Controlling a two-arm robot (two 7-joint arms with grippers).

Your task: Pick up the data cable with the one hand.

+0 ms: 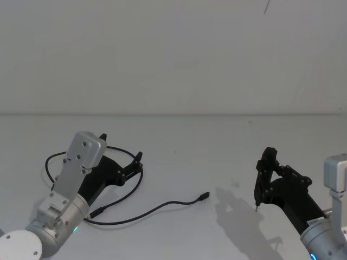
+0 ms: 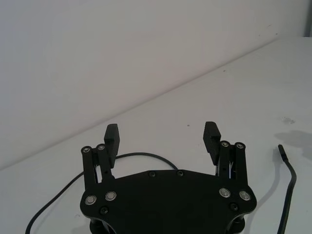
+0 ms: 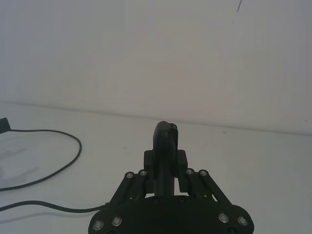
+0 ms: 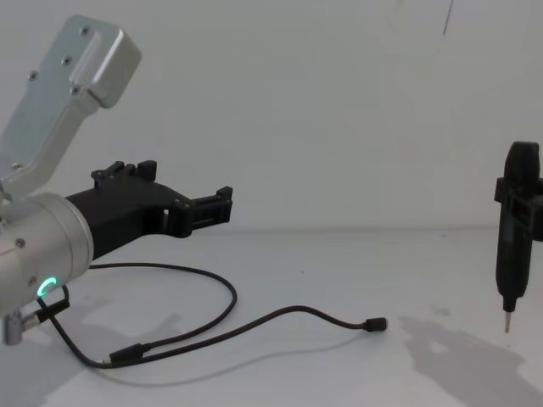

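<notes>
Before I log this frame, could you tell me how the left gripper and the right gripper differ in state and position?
The left gripper is open and empty; the right gripper is shut on a pen-shaped tool, tip pointing down. The left gripper hovers above the data cable loop; the right gripper hangs over bare table, apart from the cable's nearer plug. Both are black two-finger grippers raised off the table.
</notes>
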